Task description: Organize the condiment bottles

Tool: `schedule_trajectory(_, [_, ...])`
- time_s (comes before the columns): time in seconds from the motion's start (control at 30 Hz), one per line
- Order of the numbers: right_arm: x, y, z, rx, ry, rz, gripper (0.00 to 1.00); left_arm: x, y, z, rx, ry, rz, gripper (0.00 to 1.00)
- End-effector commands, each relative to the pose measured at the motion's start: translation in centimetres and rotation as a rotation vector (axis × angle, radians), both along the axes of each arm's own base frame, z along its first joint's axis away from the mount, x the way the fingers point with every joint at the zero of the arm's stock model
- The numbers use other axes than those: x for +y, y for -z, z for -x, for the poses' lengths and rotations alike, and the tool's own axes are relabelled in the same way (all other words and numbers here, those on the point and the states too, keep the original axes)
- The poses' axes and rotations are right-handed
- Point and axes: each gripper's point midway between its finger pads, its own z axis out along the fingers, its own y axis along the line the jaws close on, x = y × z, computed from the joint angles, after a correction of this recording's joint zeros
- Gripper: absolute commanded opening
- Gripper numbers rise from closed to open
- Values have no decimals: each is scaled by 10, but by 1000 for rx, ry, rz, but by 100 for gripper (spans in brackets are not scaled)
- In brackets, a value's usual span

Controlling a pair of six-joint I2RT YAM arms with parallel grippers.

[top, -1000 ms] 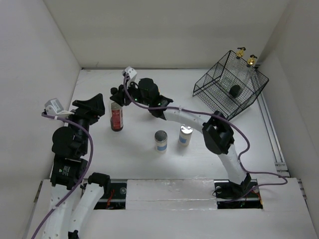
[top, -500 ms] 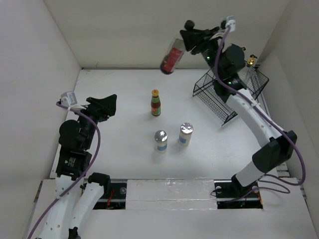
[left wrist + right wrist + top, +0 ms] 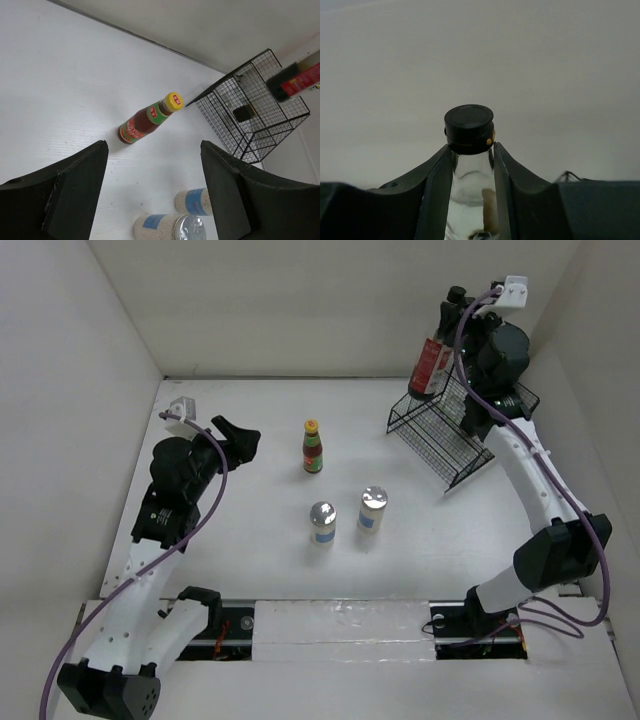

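We see the glass bottle with a red label (image 3: 430, 368) held aloft and tilted over the left edge of the black wire basket (image 3: 441, 456). The right end effector (image 3: 470, 167) pinches its glass neck just under the black cap, and the right arm stretches high toward the back right corner. The sauce bottle (image 3: 313, 448) stands upright mid-tabletop (image 3: 250, 530), with two shakers (image 3: 322, 523) (image 3: 372, 509) side by side nearer the bases. The left arm reaches forward, its end effector (image 3: 152, 200) spread wide and empty, left of the sauce bottle.
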Motion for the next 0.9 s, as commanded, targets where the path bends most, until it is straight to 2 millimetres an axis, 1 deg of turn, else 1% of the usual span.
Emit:
schedule_trajectory(0.0, [-32, -47, 11, -159, 110, -22, 22, -5, -33, 3, -86, 34, 2, 70])
schedule_trajectory(0.03, [-38, -39, 4, -142, 136, -7, 22, -5, -33, 3, -86, 34, 2, 70])
schedule_trajectory(0.07, [-38, -33, -2, -129, 140, 7, 22, -5, -35, 3, -95, 34, 3, 70])
schedule_trajectory(0.1, [-43, -33, -2, -140, 172, 3, 22, -5, -31, 2, -86, 34, 2, 70])
schedule_trajectory(0.13, [-45, -27, -7, -127, 186, 14, 22, -7, -31, 3, -86, 43, 3, 70])
schedule_trajectory(0.17, [-45, -24, -11, -130, 194, 31, 22, -7, -26, 3, -77, 44, 1, 70])
schedule_trajectory(0.23, [-55, -26, -12, -145, 234, 24, 22, -7, -29, 2, -86, 44, 3, 70])
schedule_trajectory(0.27, [-58, -16, -22, -130, 247, 38, 22, -7, -29, 2, -86, 44, 3, 70])
schedule_trajectory(0.3, [-57, -12, -26, -121, 247, 41, 22, -7, -29, 2, -86, 44, 3, 70])
schedule_trajectory(0.33, [-58, -17, -24, -131, 247, 38, 22, -7, -24, 2, -77, 44, 1, 70])
schedule_trajectory(0.37, [-63, -12, -29, -128, 266, 35, 22, -7, -24, 2, -77, 44, 1, 70])
schedule_trajectory(0.4, [-63, -5, -35, -115, 266, 39, 22, -7, -24, 2, -77, 44, 1, 70])
schedule_trajectory(0.43, [-62, -4, -37, -119, 266, 38, 22, -6, -27, 4, -86, 44, 3, 70])
schedule_trajectory(0.47, [-67, -4, -38, -119, 275, 38, 22, -6, -27, 4, -86, 44, 3, 70])
schedule_trajectory(0.53, [-66, 3, -45, -116, 275, 39, 22, -7, -29, 4, -92, 42, 13, 70])
schedule_trajectory(0.6, [-68, 1, -44, -123, 290, 40, 22, -7, -29, 4, -92, 42, 13, 70])
schedule_trajectory(0.63, [-68, 6, -47, -114, 293, 52, 22, -7, -25, 3, -83, 42, 12, 70])
schedule_trajectory(0.77, [-78, -3, -43, -149, 345, 36, 22, -7, -27, 3, -92, 42, 13, 70])
schedule_trajectory(0.8, [-81, -2, -42, -157, 364, 23, 22, -7, -27, 3, -92, 42, 13, 70])
schedule_trajectory(0.87, [-82, 0, -42, -157, 368, 31, 22, -7, -27, 3, -92, 42, 13, 70])
